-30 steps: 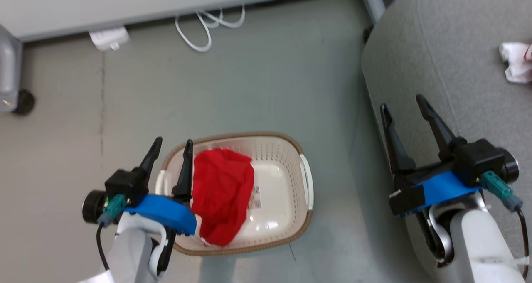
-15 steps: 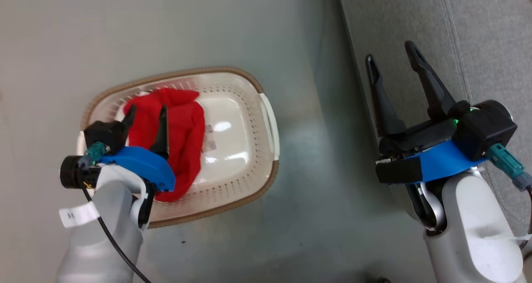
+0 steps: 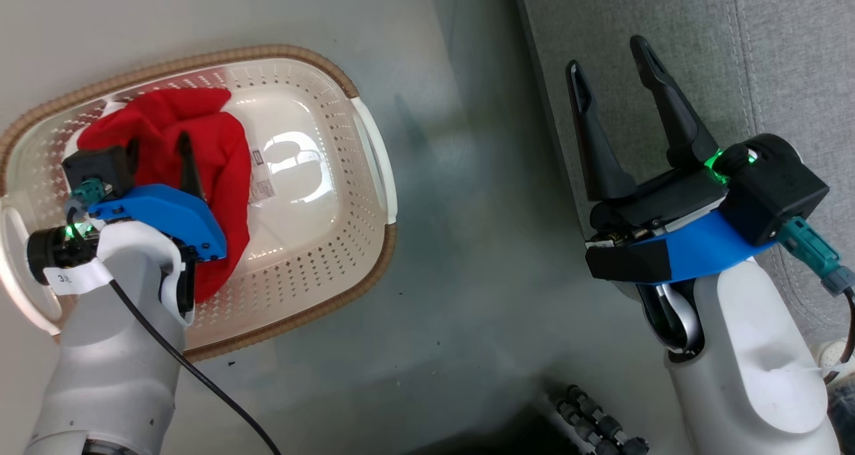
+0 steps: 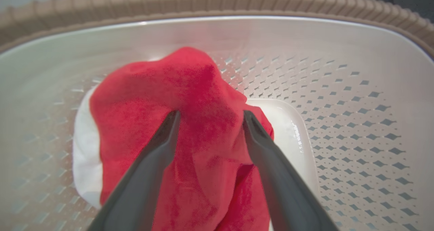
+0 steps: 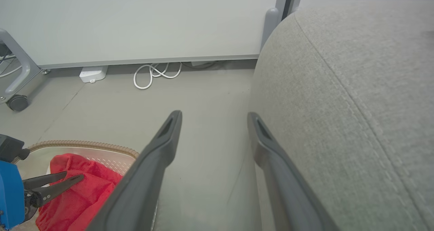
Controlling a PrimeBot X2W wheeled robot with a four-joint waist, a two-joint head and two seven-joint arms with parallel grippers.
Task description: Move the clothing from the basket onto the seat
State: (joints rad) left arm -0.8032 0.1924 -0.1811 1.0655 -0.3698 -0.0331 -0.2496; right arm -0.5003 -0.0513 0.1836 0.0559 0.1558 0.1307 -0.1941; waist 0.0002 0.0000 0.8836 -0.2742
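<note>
The left gripper (image 3: 158, 144) reaches down into the basket (image 3: 314, 61), its two fingers spread apart and holding nothing; the clothing (image 3: 217, 154), a crumpled red heap, lies directly under and around the fingertips, filling the basket's 9 o'clock half in the head view; the other half, toward 3 o'clock, is bare glossy plastic with a paper label (image 3: 260, 174) just beside the red cloth's edge; whether the tips press into the cloth cannot be told from above.

The left wrist view comes closer: a raised fold of the red cloth stands between the two fingers, one tip at each flank of it, jaws not closed on it; a white piece (image 4: 83, 156) peeks from beneath the red at 8 o'clock, against the perforated wall.

The right gripper (image 3: 606, 55) hangs at 3 o'clock in the head view, fingers wide apart and empty, over the near edge of the grey seat (image 3: 768, 54), well apart from the basket; grey floor (image 3: 454, 241) lies between them.

The right wrist view adds the room beyond: a white cable (image 5: 152, 75) coiled at 11 o'clock by a pale wall panel, a white box (image 5: 92, 74) beside it, a caster wheel (image 5: 17, 102) at 9 o'clock; the seat's rounded corner fills 3 o'clock.
</note>
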